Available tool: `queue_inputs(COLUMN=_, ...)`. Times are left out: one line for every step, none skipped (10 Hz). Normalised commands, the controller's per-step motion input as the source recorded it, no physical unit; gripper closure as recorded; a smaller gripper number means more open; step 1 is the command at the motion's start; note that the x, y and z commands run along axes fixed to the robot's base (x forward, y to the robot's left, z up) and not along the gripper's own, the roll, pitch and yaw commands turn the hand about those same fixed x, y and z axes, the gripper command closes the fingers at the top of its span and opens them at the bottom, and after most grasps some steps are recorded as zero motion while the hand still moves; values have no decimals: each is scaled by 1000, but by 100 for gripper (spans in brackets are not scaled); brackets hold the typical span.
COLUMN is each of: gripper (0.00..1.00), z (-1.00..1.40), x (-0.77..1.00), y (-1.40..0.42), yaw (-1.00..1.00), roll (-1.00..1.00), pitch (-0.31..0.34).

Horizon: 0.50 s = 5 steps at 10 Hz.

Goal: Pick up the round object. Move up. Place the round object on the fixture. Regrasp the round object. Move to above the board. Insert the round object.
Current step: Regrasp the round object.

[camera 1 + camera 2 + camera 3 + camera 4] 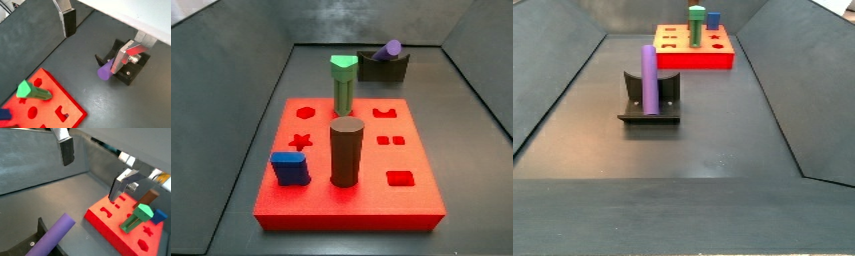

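The slim purple cylinder peg (648, 78) rests in the notch of the dark fixture (651, 103), leaning up out of it. Both also show at the far end of a side view, peg (389, 47) on fixture (385, 67). In both wrist views my gripper (93, 52) (90, 180) is open, its silver fingers (69, 22) (65, 150) wide apart with nothing between them. It hangs above the floor beside the peg (105, 70) (53, 234) and fixture (133, 75) (33, 245), apart from the peg. The red board (345, 205) (694, 60) (52, 82) (107, 228) lies flat nearby. The gripper does not show in the side views.
On the board stand a green-topped triangular peg (342, 85) (30, 91) (137, 218), a thick dark brown cylinder (346, 152) (149, 195) and a blue block (290, 167). Sloping dark grey walls (560, 90) enclose the floor on all sides.
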Motion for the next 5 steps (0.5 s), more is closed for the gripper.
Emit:
queue_inputs(gripper=0, z=83, x=-35, y=-273, yaw=19, roll=1000, pitch=27)
queue_inputs(gripper=0, z=48, x=-39, y=-32, yaw=20, roll=1000, pitch=22)
queue_inputs(gripper=0, z=24, x=-28, y=-16, yaw=21, roll=1000, pitch=18)
queue_inputs(gripper=0, z=18, x=-12, y=-37, yaw=22, roll=1000, pitch=14)
queue_inputs(gripper=0, z=18, x=-8, y=-31, yaw=22, roll=1000, pitch=12)
